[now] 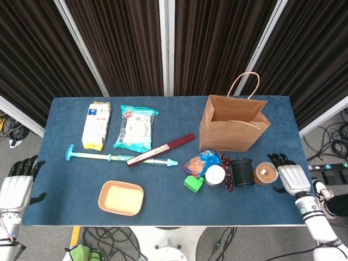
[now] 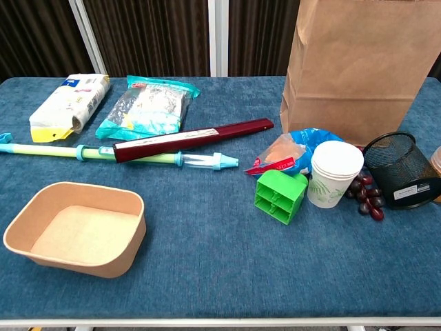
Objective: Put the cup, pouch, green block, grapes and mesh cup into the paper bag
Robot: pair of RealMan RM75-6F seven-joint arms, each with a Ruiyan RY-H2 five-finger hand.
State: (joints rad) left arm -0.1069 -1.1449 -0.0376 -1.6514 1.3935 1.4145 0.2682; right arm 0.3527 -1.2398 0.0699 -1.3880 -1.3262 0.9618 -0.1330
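The blue cloth-covered bench [image 1: 65,163] carries everything, and the tall brown paper bag with a looped handle [image 1: 234,124] stands upright toward its far right, mouth open. Near the bag's base lies the blue and orange foil pouch [image 1: 202,161], partly behind the white paper cup [image 1: 215,174], which stands upright just right of the bright green plastic block [image 1: 193,183]. The black wire-mesh cup [image 1: 242,172] sits to the right of the paper cup, with the cluster of dark red grapes [image 2: 366,196] between the two. At the bench's right edge the right robot hand [image 1: 292,176] hovers just beside a small orange-lidded tub [image 1: 266,172], fingers spread and holding nothing. The left robot hand [image 1: 15,187] hangs off the near left corner, likewise released and empty.
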